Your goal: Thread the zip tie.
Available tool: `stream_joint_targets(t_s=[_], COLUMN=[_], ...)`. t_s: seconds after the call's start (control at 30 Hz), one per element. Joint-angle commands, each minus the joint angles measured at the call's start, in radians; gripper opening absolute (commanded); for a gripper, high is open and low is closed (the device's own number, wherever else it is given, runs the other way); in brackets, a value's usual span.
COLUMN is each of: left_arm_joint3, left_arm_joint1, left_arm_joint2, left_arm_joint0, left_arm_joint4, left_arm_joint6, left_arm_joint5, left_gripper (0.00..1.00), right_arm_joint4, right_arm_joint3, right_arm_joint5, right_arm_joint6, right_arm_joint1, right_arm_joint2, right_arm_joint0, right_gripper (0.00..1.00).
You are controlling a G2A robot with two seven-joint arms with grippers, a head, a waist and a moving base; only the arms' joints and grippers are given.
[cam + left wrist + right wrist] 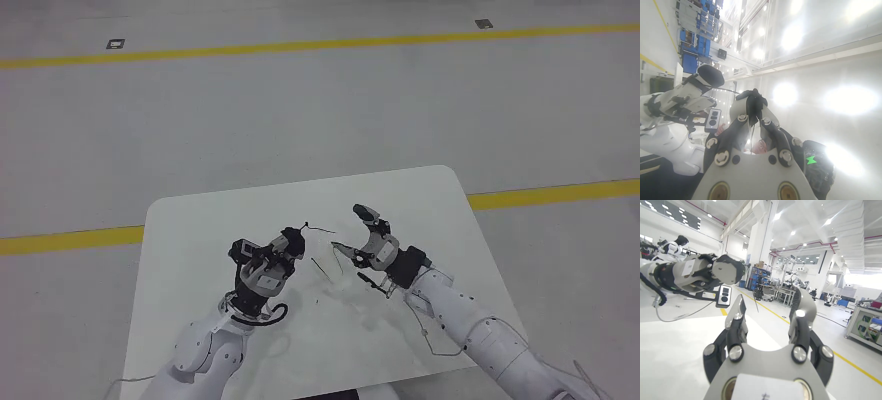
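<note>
Where the white, round-cornered tabletop [200, 235] lies in the lower middle of the top view, we see the two arms come in from its near edge and lean toward each other above its centre. We find the left gripper [296, 238] held above the tabletop a little left of centre, pressed tight together on the zip tie [320, 229]. In the left wrist view its fingers [736, 108] pinch a dark, bunched part of the zip tie [753, 106] at their tips, and the thin black tail runs out sideways toward the other arm. We find the right gripper [356, 232] just beside the left one, on its right, spread wide and holding nothing. In the right wrist view its fingers [804, 302] stand well apart, and the slim tail of the zip tie [755, 303] shows in the gap between them, nearer to one finger. In the left wrist view that tail reaches the dark pad of one right finger; we cannot tell whether the two touch.
</note>
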Motion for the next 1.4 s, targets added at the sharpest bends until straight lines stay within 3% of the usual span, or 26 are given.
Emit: stream_joint_targets(t_s=[0.0,0.43,0.53,0.6,0.67,0.73,0.9,1.0,1.37], left_arm_joint3=[0.010,0.014,0.027,0.022,0.017,0.029,0.034,0.050,0.050], left_arm_joint1=[0.000,-0.001,-0.002,-0.006,-0.014,-0.017,-0.037,-0.047,-0.047], left_arm_joint2=[0.001,0.005,0.001,-0.004,-0.005,-0.023,-0.022,-0.018,-0.018], left_arm_joint0=[0.004,0.006,0.017,0.029,0.047,0.051,0.080,0.081,0.081], left_arm_joint4=[0.006,0.011,0.020,-0.023,-0.147,-0.149,-0.251,-0.253,-0.253], left_arm_joint6=[0.006,0.025,0.040,0.041,0.020,-0.005,-0.083,-0.109,-0.109], left_arm_joint5=[-0.003,0.007,-0.033,-0.037,-0.037,-0.037,-0.037,-0.037,-0.037], left_gripper=[0.00,0.00,0.00,0.00,0.00,0.00,0.00,0.00,0.00], right_arm_joint4=[0.018,0.024,0.114,0.156,0.271,0.312,0.395,0.417,0.417], right_arm_joint3=[0.004,0.002,-0.007,-0.007,-0.026,-0.026,-0.012,-0.010,-0.010], right_arm_joint5=[-0.027,-0.024,-0.027,-0.027,-0.027,-0.027,-0.027,-0.027,-0.027], right_arm_joint6=[-0.003,0.007,0.012,0.016,0.027,0.041,0.041,0.040,0.040], right_arm_joint1=[0.003,0.002,0.002,0.007,0.013,0.026,0.061,0.074,0.074], right_arm_joint2=[0.019,0.021,0.026,0.018,-0.015,-0.033,-0.080,-0.097,-0.097], right_arm_joint0=[-0.006,-0.008,-0.027,-0.034,-0.040,-0.028,-0.005,0.005,0.005], right_gripper=[1.00,1.00,1.00,1.00,1.00,1.00,1.00,1.00,1.00])
